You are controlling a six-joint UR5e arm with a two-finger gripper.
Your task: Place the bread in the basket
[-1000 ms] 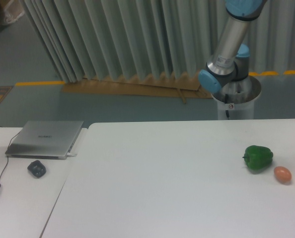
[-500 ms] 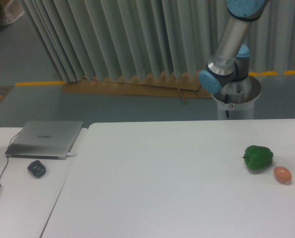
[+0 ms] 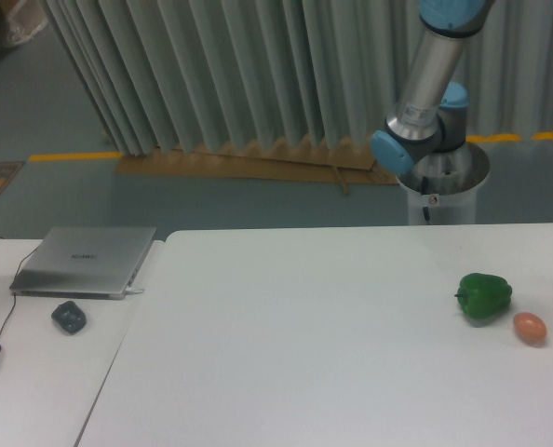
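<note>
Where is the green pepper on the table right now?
The glossy green pepper sits near the white table's right edge, just up-left of the smooth brown-orange egg.

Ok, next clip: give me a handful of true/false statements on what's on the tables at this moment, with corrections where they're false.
1. A green pepper lies near the right edge of the white table. True.
2. The egg sits to the left of the pepper. False: it lies to the pepper's right and a little nearer the camera.
3. A closed laptop rests on the left-hand table. True.
4. The bread is sitting in a basket on the table. False: neither bread nor basket is in view.
5. The hand is closed on the pepper. False: only the arm shows, behind the table; the hand is out of view.
</note>
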